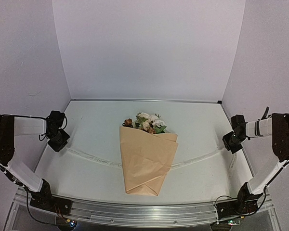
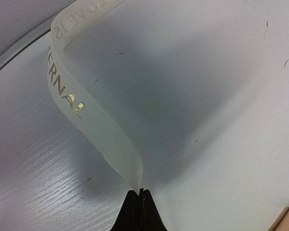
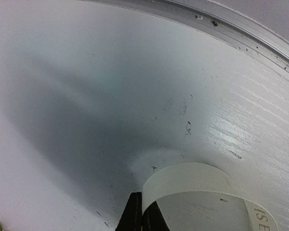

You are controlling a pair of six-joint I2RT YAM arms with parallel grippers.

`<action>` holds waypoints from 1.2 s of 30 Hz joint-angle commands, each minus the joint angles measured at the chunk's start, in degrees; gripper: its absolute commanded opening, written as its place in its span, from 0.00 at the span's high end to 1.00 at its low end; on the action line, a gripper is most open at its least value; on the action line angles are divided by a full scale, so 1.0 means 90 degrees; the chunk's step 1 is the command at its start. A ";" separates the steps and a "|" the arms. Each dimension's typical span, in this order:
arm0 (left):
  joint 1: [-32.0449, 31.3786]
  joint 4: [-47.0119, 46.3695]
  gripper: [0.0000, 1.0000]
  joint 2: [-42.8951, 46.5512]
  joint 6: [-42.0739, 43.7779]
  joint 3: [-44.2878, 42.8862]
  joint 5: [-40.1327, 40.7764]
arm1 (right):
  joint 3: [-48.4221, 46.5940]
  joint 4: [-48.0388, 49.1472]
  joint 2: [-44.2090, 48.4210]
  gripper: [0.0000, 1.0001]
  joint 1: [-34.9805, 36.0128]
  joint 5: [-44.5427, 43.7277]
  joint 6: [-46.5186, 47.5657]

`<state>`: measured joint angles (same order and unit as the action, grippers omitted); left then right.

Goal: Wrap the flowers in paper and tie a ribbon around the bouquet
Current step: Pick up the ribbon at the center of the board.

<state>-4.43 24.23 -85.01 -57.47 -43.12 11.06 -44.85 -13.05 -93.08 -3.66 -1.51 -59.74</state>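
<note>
Left claw (image 2: pixel 140 191) and right claw (image 3: pixel 142 195), arms spread wide, pinch opposite ends of ribbed cream ribbon (image 2: pixel 86 120) beneath the bouquet (image 1: pixel 147 159).

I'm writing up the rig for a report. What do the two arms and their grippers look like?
Both match: the left arm and right arm have white links between bulky black joint housings, with thin black cables at wrists and bases. The left gripper and right gripper have plain black tapered fingers.

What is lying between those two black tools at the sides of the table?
In the top view, the ribbon runs from the left tool to the right tool, passing under the bouquet midway.
</note>
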 commanded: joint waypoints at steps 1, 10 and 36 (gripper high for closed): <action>0.0025 -0.0284 1.00 -0.0157 -0.0021 -0.0407 0.0060 | -0.0441 -0.0213 0.0034 1.00 -0.0062 0.0021 0.0267; 0.0013 -0.0813 1.00 0.0054 0.0520 -0.0465 -0.0421 | -0.0469 -0.0439 0.0428 1.00 -0.0062 0.0287 0.0439; -0.1187 -0.1807 1.00 0.0794 0.1611 -0.0431 -0.0797 | -0.1181 -0.2190 0.1887 1.00 0.0065 -0.0090 0.1501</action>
<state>-15.18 6.66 -77.28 -41.01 -46.09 -0.06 -51.97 -29.41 -78.07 -3.33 -0.45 -48.90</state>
